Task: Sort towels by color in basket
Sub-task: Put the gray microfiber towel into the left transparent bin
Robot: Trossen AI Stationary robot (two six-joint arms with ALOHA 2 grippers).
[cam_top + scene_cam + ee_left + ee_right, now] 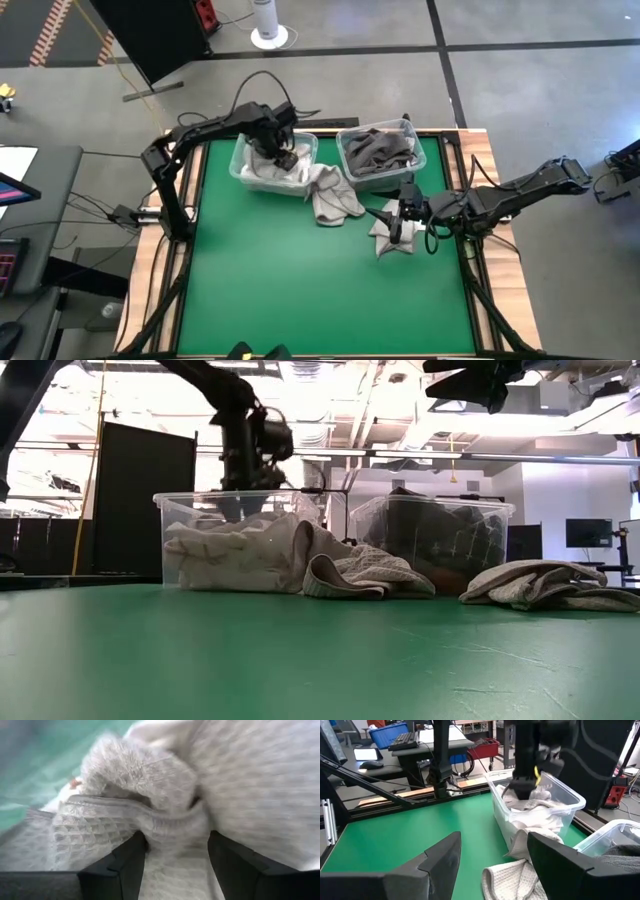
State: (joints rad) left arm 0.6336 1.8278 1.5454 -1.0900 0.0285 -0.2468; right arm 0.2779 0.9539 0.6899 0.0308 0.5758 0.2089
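Over the left bin point(245, 172) my left tool point(281, 155) stands open, fingers close to light towels point(268, 170). My right tool point(397, 225), open, hovers above a towel point(388, 243) on the worktop point(300, 290). Closing now, I may snag several towels, seemingly tangled.

Dark jointed arms point(200, 130), black cables
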